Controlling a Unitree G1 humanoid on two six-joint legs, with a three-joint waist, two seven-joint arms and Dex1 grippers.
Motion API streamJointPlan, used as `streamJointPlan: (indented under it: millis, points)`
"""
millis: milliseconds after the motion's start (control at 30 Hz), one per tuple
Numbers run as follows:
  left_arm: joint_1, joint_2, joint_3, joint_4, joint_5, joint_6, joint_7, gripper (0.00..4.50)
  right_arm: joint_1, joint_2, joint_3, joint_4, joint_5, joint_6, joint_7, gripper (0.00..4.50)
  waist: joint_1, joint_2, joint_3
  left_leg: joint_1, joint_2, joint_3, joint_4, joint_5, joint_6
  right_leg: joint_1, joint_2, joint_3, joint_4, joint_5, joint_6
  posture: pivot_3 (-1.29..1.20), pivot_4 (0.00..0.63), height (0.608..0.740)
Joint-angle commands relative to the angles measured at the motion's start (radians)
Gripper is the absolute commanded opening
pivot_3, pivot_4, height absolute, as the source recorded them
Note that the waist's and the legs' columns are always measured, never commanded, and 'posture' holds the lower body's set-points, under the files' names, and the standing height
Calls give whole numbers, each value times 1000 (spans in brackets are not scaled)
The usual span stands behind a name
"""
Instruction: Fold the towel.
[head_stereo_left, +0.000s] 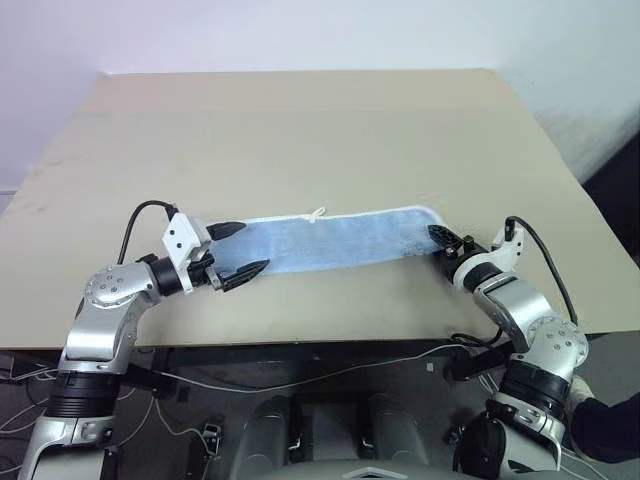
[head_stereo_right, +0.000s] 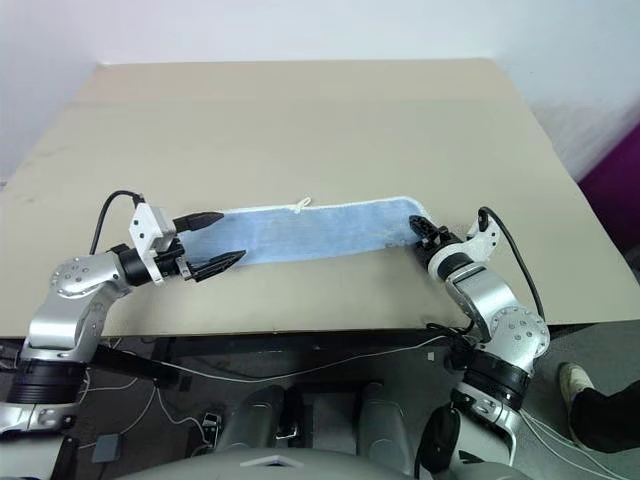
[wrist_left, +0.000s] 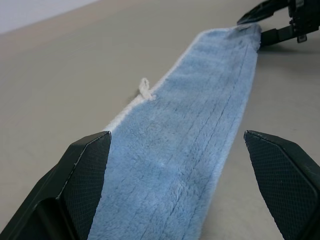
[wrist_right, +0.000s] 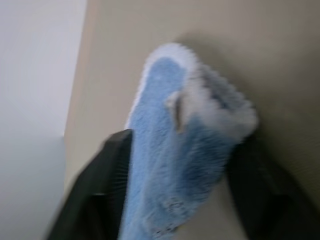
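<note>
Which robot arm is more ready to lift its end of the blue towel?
Probably the right. The right gripper already has the towel bunched between its fingers, while the left gripper is wide open, its fingers only straddling the other end.

The towel (head_stereo_left: 330, 242) lies lengthwise across the table (head_stereo_left: 300, 130) near its front edge. My left gripper (head_stereo_left: 234, 252) straddles its left end; my right gripper (head_stereo_left: 447, 241) is at its right end.

The towel (wrist_right: 175, 150) is smeared by blur in the right wrist view — its near end runs off the picture's edge; the right gripper (wrist_right: 175, 200) fingers' grip stays unclear.
</note>
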Motion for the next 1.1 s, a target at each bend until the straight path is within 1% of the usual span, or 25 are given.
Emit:
streamJointPlan:
  millis: [33, 133, 167, 367, 500, 633, 733, 867, 1000, 1033, 1100]
  points:
    - [-3, -2, -3, -36, -6, -5, -2, 4478, 1, -16, 7, -8, 19, -35, 5, 1190, 0, 0, 0, 0, 0, 0, 0, 0, 0, 0, 0, 0, 0, 0, 0, 0, 150, 740]
    - [-5, -3, -5, -31, -5, -7, -5, 4478, 6, -21, 15, -10, 32, -55, 8, 207, 0, -1, 0, 0, 0, 0, 0, 0, 0, 0, 0, 0, -1, 0, 0, 0, 150, 740]
    - [-6, -4, -5, -28, -5, -8, -5, 4478, 9, -24, 18, -11, 32, -61, 9, 27, 0, -1, -1, 0, 0, 0, 0, 0, 0, 0, 0, 0, -1, 0, 0, 0, 150, 740]
    - [-8, -5, -8, -16, -3, -15, -6, 4478, 21, -83, 27, -16, 15, -91, 45, 27, 5, 0, 0, 0, 0, 0, 0, 0, 0, 0, -1, 0, -2, 0, 0, 0, 150, 740]
    - [-10, -8, -10, -7, -1, -20, -6, 4478, 9, -174, 30, -12, -3, -90, 94, 27, 5, 2, 1, -2, -1, 0, 0, -1, 1, -1, -2, 0, -3, 0, -1, 0, 150, 740]
    - [-12, -10, -11, -2, -1, -24, -3, 4478, 5, -291, 86, -38, -83, -72, 191, 27, 3, 3, 2, -4, 0, 0, 0, -1, 2, -2, -2, 0, -3, 0, 0, 0, 150, 740]
    - [-11, -12, -13, 0, 0, -26, 0, 4478, -2, -375, 188, -91, -184, -69, 292, 27, 3, 3, 2, -4, 0, 0, 0, -1, 2, -2, -2, 0, -4, 0, 0, 0, 150, 740]
    - [-8, -15, -13, -3, 0, -26, 3, 4478, -19, -446, 327, -174, -312, -82, 416, 27, 2, 3, 2, -4, 0, 0, 0, -1, 2, -3, -2, 0, -4, 0, 0, 0, 150, 740]
    - [-3, -17, -13, -9, 0, -25, 5, 4478, -48, -544, 587, -315, -520, -112, 572, 27, 4, 2, 2, -5, 0, 0, 0, -1, 2, -4, -2, 0, -4, 0, 0, 0, 150, 740]
    - [-2, -18, -13, -10, 0, -25, 6, 4478, -50, -556, 621, -328, -555, -122, 596, 27, 4, 2, 2, -6, 0, 0, 0, -1, 2, -5, -2, 0, -4, 0, 0, 0, 150, 740]
    - [-2, -23, -17, -11, 1, -25, 9, 4478, -69, -590, 774, -356, -691, -158, 656, 27, 4, 2, 2, -7, 0, 0, 0, -1, 2, -5, -2, 0, -4, 0, 0, 0, 150, 740]
